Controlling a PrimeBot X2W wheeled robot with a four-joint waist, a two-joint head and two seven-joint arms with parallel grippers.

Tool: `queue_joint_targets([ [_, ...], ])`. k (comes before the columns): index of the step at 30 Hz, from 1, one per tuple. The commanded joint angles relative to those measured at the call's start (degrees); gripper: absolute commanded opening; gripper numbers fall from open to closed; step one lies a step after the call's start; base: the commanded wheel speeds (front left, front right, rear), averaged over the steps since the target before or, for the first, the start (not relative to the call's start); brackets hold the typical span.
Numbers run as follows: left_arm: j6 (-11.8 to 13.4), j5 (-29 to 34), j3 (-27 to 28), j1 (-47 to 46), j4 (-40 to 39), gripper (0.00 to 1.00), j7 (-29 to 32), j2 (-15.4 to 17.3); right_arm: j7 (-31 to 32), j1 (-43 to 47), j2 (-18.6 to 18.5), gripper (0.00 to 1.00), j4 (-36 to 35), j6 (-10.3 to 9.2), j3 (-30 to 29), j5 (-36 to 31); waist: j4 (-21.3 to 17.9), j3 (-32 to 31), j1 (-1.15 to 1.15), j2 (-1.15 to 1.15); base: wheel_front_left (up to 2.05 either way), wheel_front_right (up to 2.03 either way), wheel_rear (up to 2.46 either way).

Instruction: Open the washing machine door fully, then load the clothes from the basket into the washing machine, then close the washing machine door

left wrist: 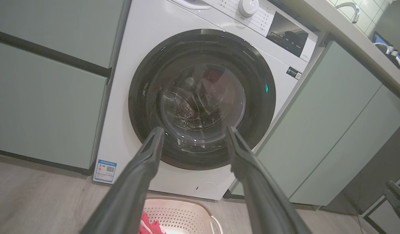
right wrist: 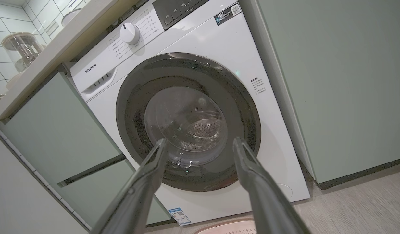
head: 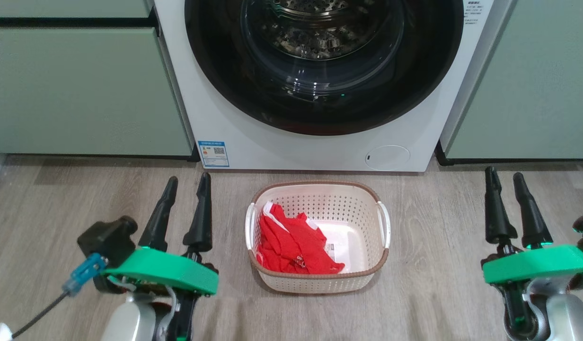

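Nothing done yet. Round glossy black-rimmed glass porthole door (head: pixel 323 61) of white front-loading washing machine (head: pixel 272 147) shut flush. Bright red fabric clothes (head: pixel 291 246) lie in 9 o'clock half of cream perforated plastic basket (head: pixel 315 184), on grey wood-look floor (head: pixel 83 199) at door's 6 o'clock. Both spread wide, empty: left hand (head: pixel 189 178) at basket's 9 o'clock, right hand (head: pixel 503 172) at 3 o'clock. Remaining: open door, load, close.

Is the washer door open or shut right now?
Shut. The door lies flush against the washer front in both wrist views, its glass covering the opening.
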Motion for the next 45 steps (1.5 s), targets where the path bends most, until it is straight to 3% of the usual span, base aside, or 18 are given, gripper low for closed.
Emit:
queue_joint_targets([
  [1,0.6,2.1,0.6,-3.6,-2.0,1.0,-0.9,0.8,-0.7,-2.2,-0.7,1.0,-2.3,0.0,1.2,-1.7,0.0,-0.1,0.0,0.0,0.0,0.0,0.0],
  [13,5.2,10.8,-5.2,-3.8,0.3,1.0,-2.9,2.7,-2.8,-1.6,-0.8,1.0,0.9,0.0,2.0,-8.2,-0.1,-1.0,0.0,0.0,0.0,0.0,0.0],
  [23,4.0,14.4,-5.9,-3.0,6.0,1.0,-4.4,1.9,-4.3,-1.5,-0.8,1.0,6.4,0.0,2.2,-12.5,-0.4,-1.7,0.0,0.0,0.0,0.0,0.0],
  [29,5.9,19.2,-5.4,-3.3,8.9,1.0,-5.4,1.5,-5.3,-2.3,-0.9,1.0,9.0,0.0,2.2,-16.6,-0.4,-1.9,0.0,0.0,0.0,0.0,0.0],
  [38,6.0,24.6,-5.8,-3.5,10.6,1.0,-6.9,1.0,-6.9,-2.8,-1.0,1.0,12.6,0.0,3.7,-19.5,-0.3,-2.0,0.0,0.0,0.0,0.0,0.0],
  [45,5.1,24.2,-4.4,-3.2,12.7,1.0,-7.5,0.7,-7.4,-3.1,-1.0,1.0,13.8,0.0,4.5,-20.9,-0.4,-2.2,0.0,0.0,0.0,0.0,0.0],
])
